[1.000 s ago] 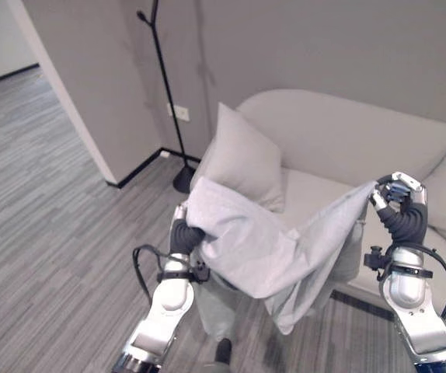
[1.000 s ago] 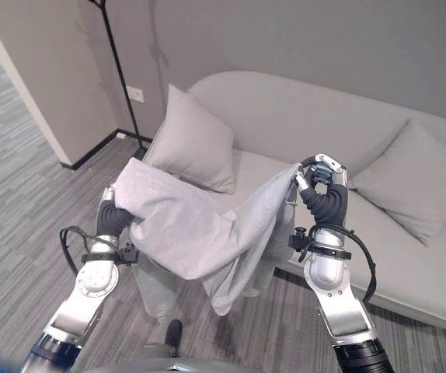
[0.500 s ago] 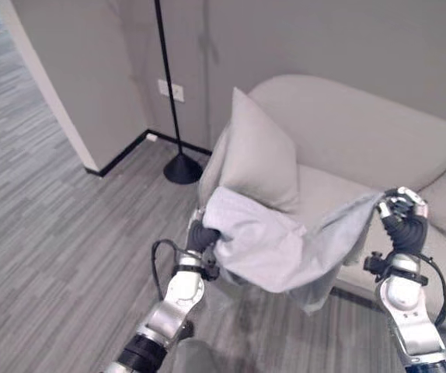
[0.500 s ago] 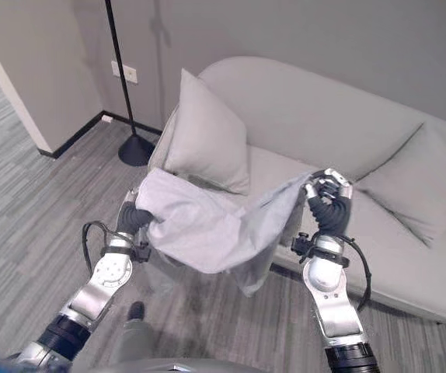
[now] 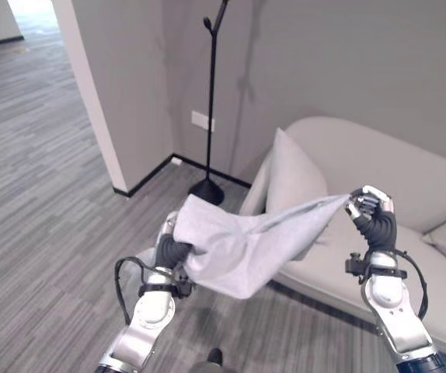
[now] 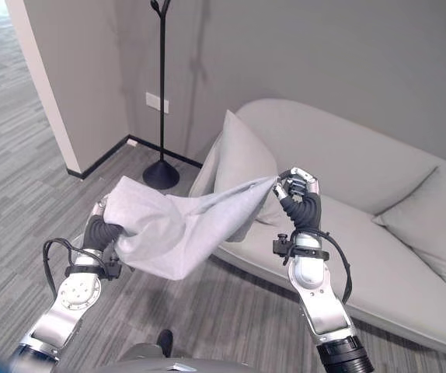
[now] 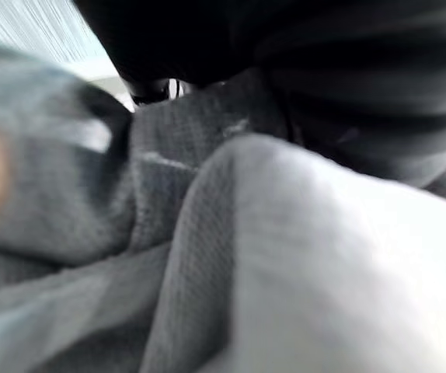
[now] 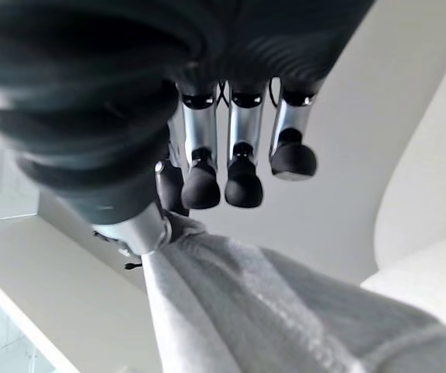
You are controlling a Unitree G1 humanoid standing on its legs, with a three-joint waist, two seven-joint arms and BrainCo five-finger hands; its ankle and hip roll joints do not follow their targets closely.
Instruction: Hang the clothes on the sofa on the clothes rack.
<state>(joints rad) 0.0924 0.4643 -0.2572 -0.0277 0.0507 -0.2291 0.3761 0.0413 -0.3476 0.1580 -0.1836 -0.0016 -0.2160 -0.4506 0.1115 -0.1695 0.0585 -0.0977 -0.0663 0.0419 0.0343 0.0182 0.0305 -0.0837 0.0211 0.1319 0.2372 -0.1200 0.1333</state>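
Garment: a pale grey piece of clothing (image 5: 238,245) is hanging in the air between the two robot hands, in front of the sofa, sagging in the middle with a fold drooping toward the floor.
Left robot hand: the left robot hand (image 5: 172,250) is sitting low, over the striped grey floor (image 5: 44,194), with the cloth bunched over it (its fingers are buried under the fabric, so I cannot tell how they are set).
Right robot hand: the right robot hand (image 6: 294,186) is being held higher, near the sofa's seat front, pinching one corner of the garment between thumb and curled fingers (image 8: 243,175); the cloth is stretching away from that pinch.
Sofa: the light grey sofa (image 6: 378,179) is standing against the wall, behind the garment.
Cushions: one cushion (image 6: 242,159) is leaning upright at the sofa's near end, just behind the stretched cloth; another cushion (image 6: 433,225) is lying at the far end.
Clothes rack: a black pole rack (image 6: 162,85) on a round base is standing by the wall beside the sofa's end, well apart from the garment.
Wall: a white socket plate (image 6: 157,102) is sitting low, just beside the pole.
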